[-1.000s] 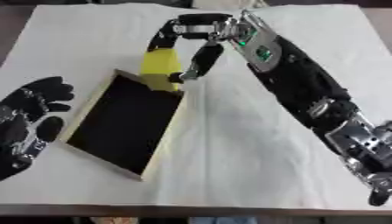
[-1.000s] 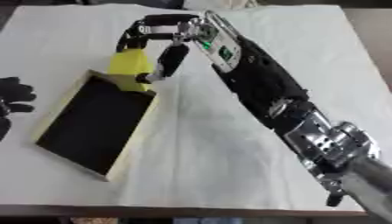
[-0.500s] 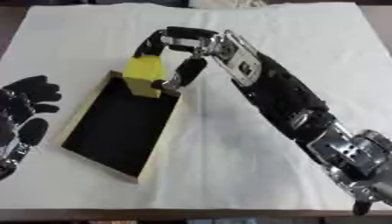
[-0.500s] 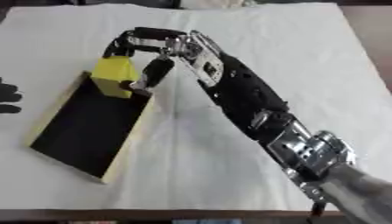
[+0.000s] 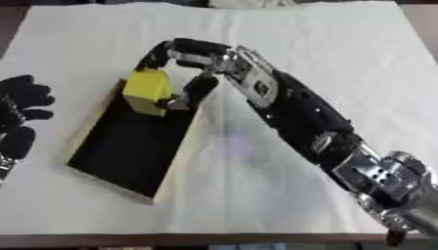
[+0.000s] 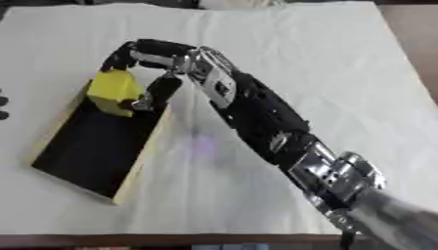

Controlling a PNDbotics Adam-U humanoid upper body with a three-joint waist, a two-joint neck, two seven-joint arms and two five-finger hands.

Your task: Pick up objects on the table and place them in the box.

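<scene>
One yellow block (image 5: 147,91) pinched in the right hand (image 5: 184,66) over one box (image 5: 128,141); left hand (image 5: 21,114) open

**Yellow block at the box's far end**

The yellow block (image 5: 147,91) is pinched in the right robot hand (image 5: 184,73), tilted, over the far end of the box (image 5: 96,128). The box is shallow, pale-walled, black inside, lying askew toward the worktop's left edge.

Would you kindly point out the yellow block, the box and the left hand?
yellow block (image 5: 147,91), left eye view, its front face.
box (image 5: 128,141), left eye view, its dark floor.
left hand (image 5: 19,114), left eye view, its palm.
</scene>
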